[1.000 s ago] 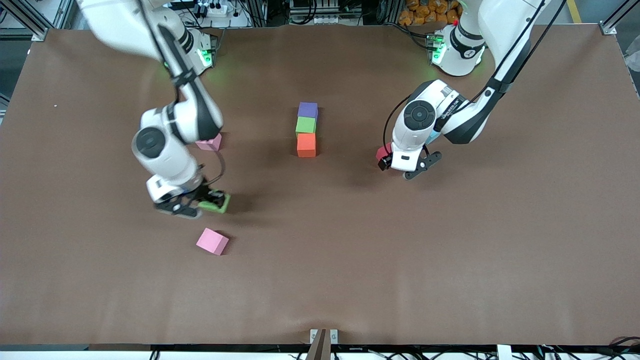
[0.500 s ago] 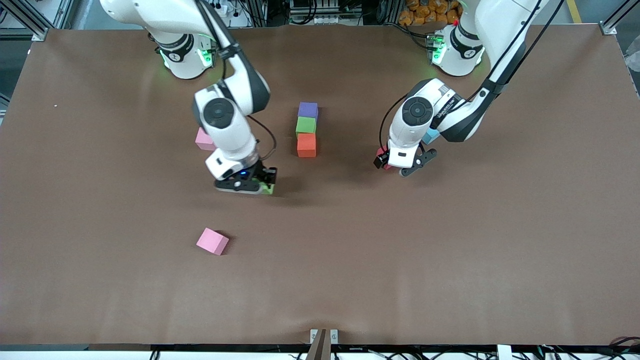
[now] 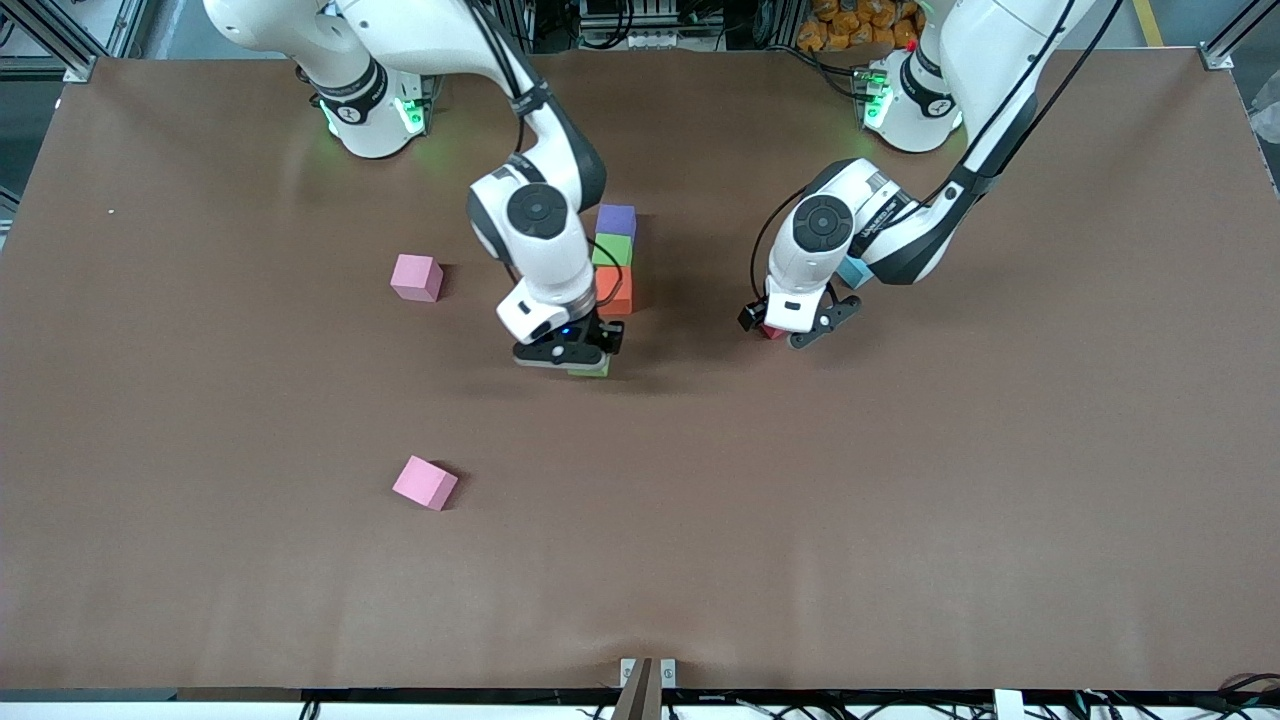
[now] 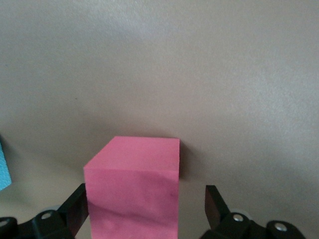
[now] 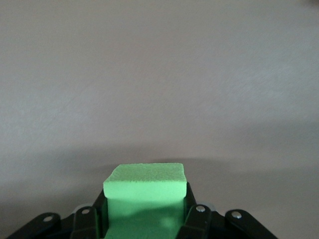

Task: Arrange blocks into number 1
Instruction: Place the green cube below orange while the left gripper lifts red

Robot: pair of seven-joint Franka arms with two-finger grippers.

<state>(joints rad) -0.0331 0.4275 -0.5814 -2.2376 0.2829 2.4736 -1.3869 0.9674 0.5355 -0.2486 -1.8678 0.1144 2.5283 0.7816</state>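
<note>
Three blocks already make a column mid-worktop in the front view: purple block [image 3: 616,220] at the 12 o'clock end, first green block [image 3: 606,252] in the middle and orange block [image 3: 618,290] at the 6 o'clock end, so the long axis runs straight 12-to-6. The right tool [image 3: 570,352] hangs low over the worktop [image 3: 900,520] just off that 6 o'clock end, clamped on the second green block [image 3: 592,369]. I'd say it sits a touch toward 7 o'clock of the orange one, so the placement comes down to nudging it into line with the column. The left tool [image 3: 792,327] is over the red block [image 3: 770,331], well out at 3 o'clock of the column, with the light blue cube [image 3: 853,272] tucked under its arm. Two pink cubes, one [image 3: 416,277] at 9 o'clock and one [image 3: 424,483] around 7 o'clock, aren't part of this. Left wrist view: the red block [image 4: 132,191] looks pinkish here and stands on the worktop between wide-open fingers [image 4: 214,206], close against one and with a clear gap to the other, so nothing's gripped. A sliver of the light blue cube [image 4: 4,169] shows at the frame edge. Right wrist view: the second green block [image 5: 144,191] is squeezed squarely between the fingers [image 5: 192,219], bare worktop ahead, column not in shot. My guess is green goes down first since that arm is nearer.
</note>
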